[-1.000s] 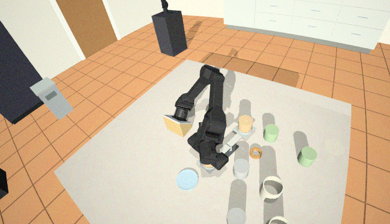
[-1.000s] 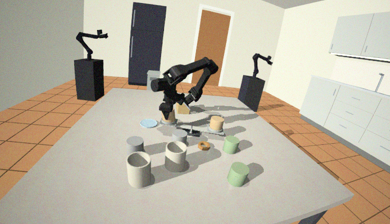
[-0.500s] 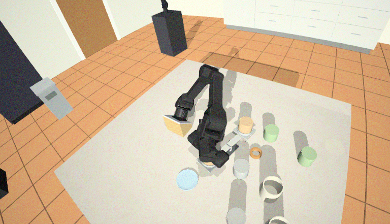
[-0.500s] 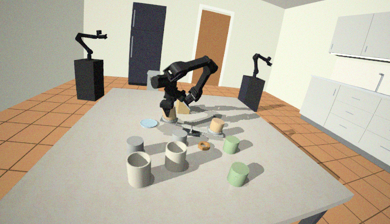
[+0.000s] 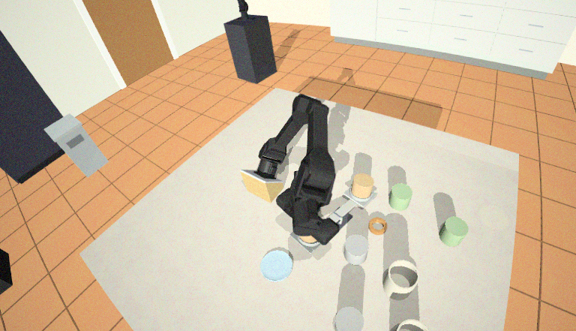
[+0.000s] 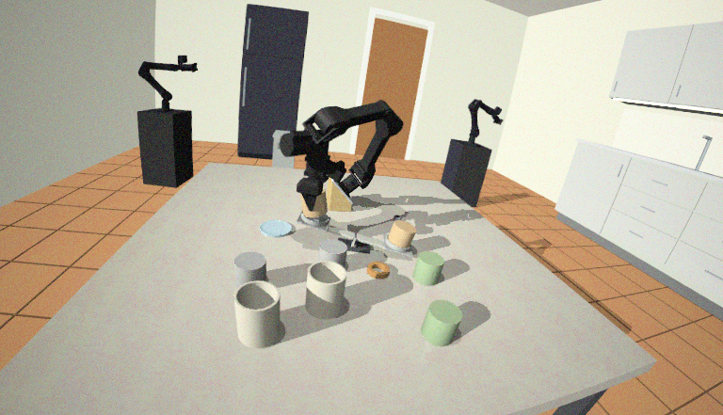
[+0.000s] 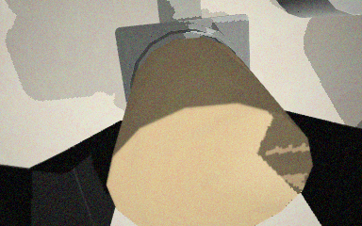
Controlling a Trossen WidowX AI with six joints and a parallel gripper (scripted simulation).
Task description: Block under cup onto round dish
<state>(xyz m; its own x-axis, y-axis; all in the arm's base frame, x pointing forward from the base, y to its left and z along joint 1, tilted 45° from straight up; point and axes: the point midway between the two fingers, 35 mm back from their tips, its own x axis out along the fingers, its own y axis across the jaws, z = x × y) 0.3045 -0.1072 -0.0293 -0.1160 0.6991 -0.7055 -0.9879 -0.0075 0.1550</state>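
Observation:
My gripper (image 5: 312, 236) (image 6: 312, 198) (image 7: 195, 121) is shut on a tan cup (image 5: 307, 239) (image 6: 314, 207) (image 7: 203, 155) at one end of the small grey balance (image 5: 343, 210) (image 6: 362, 241). The cup's lower rim is at the square end pad (image 7: 124, 52) (image 6: 314, 222); I cannot tell whether it touches it. The second tan cup (image 5: 362, 185) (image 6: 400, 233) stands upright on the other end pad. The round light-blue dish (image 5: 276, 265) (image 6: 276, 228) lies on the table close to the held cup. No block shows.
A tan wedge (image 5: 261, 185) (image 6: 336, 198) lies behind the gripper. Grey cylinders (image 5: 355, 248) (image 6: 332, 250) (image 6: 249, 266), green cylinders (image 5: 400, 196) (image 5: 453, 230) (image 6: 427, 267) (image 6: 441, 323), cream hollow tubes (image 5: 388, 284) (image 6: 256, 320) (image 6: 325, 295) and a small orange ring (image 5: 370, 225) (image 6: 371, 269) stand around the balance.

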